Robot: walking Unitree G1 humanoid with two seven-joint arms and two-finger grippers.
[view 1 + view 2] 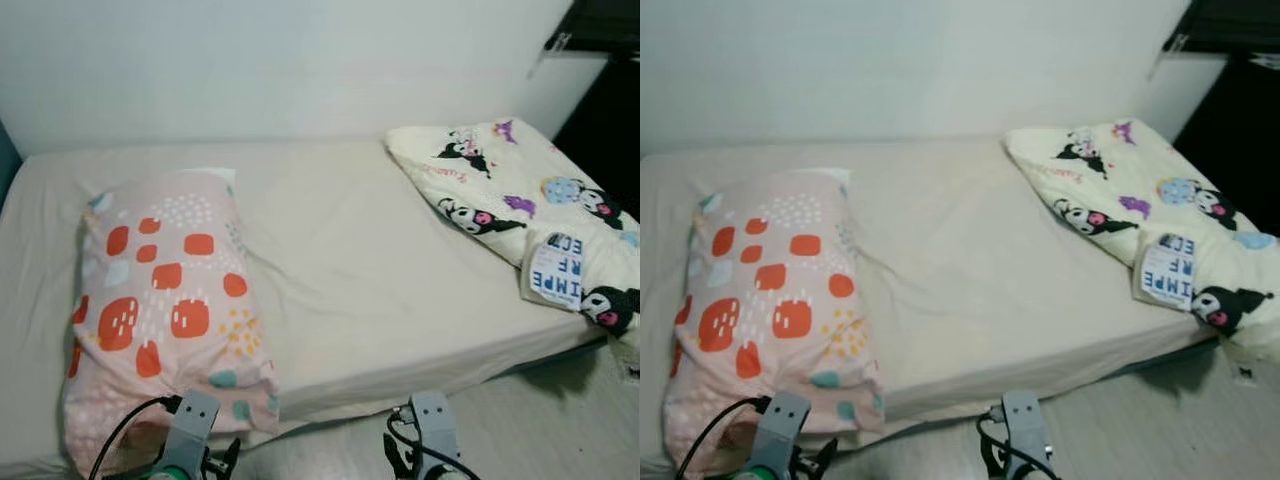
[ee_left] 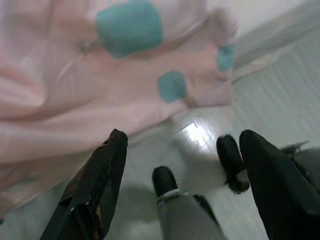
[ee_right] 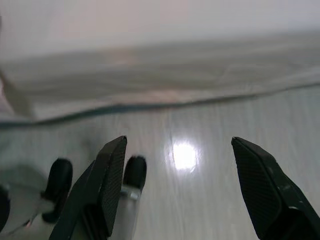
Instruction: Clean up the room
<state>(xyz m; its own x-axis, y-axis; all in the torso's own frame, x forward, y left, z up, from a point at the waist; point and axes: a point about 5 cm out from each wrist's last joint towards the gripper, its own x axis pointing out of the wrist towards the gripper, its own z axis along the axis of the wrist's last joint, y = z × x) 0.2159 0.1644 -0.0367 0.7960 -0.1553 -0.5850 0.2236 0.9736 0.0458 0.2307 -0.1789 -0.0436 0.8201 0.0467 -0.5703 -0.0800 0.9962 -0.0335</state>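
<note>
A pink spotted pillow (image 1: 165, 310) is lying at the bed's (image 1: 360, 270) left end, a cartoon-print blanket (image 1: 520, 200) bunching at its right. Both the left gripper (image 2: 182, 150) and right gripper (image 3: 177, 155) are hanging over the floor (image 3: 210, 200), fingers spread wide and holding nothing.

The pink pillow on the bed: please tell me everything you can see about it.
The pink pillow is soft cloth, pale pink with orange-red blocks, white dots, yellow dots and a few teal patches. It lies flat and lengthwise on the bed's left part, slightly wrinkled, its near end hanging over the mattress edge. The open left gripper hangs just below that end, apart from it.
</note>
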